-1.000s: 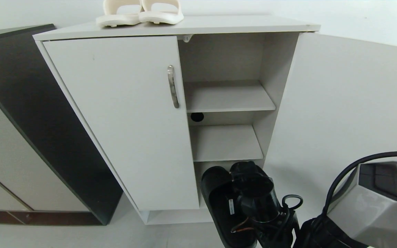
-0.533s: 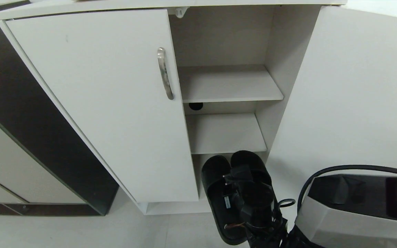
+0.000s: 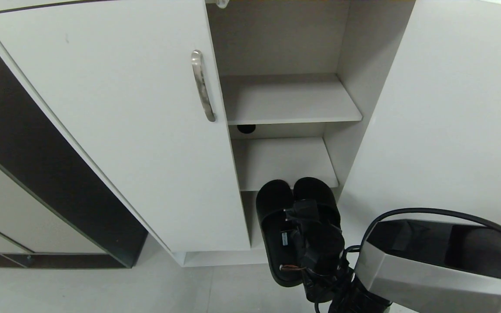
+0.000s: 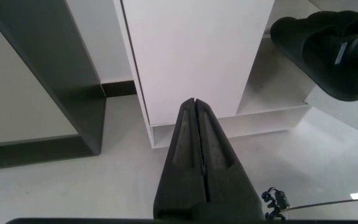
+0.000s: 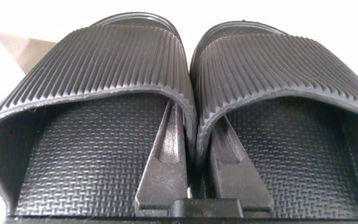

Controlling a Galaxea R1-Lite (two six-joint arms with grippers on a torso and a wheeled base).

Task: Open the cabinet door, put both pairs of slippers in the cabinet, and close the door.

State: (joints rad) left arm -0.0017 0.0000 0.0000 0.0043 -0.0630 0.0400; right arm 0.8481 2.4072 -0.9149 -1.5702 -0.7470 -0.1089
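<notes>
My right end effector (image 5: pixel 196 113) grasps the slippers (image 3: pixel 275 204) by their touching inner walls (a finger inside each), toes at the bottom opening of the cabinet (image 3: pixel 355 56). My left end effector (image 4: pixel 194 106) is clenched.

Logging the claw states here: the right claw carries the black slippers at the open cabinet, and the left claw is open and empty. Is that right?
Not quite. The left claw is shut, not open, with nothing in it, as the left wrist view shows. The rest holds: the right claw carries the black slippers at the open cabinet.
</notes>
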